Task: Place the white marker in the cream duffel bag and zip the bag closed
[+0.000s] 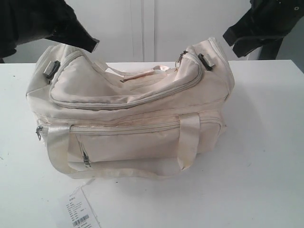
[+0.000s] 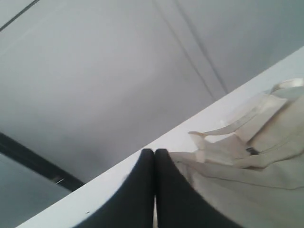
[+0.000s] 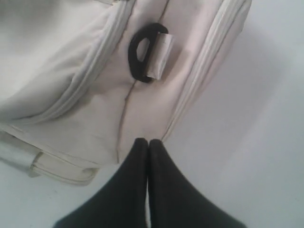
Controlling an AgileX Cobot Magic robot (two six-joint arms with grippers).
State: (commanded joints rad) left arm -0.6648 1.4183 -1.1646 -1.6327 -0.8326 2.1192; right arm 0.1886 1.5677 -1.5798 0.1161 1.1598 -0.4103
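No marker in view; bag (image 1: 133,114) lies left-right, zip (image 1: 142,102) seemingly shut. Both pressed together, empty: left gripper (image 2: 155,153) at left end, right gripper (image 3: 148,142) by right-end clip (image 3: 140,58).

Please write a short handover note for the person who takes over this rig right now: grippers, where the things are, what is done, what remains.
Left gripper: shut, holding nothing, beside one end of the cream duffel bag.
Right gripper: shut, holding nothing, by the other end, near the black end clip.
Bag: lies on the white table, paper tag in front of it.
White marker: not visible in any view, so probably inside, but unconfirmed.
Done: the top zip looks closed along its visible length.
Left: check that the zip is closed to its end.
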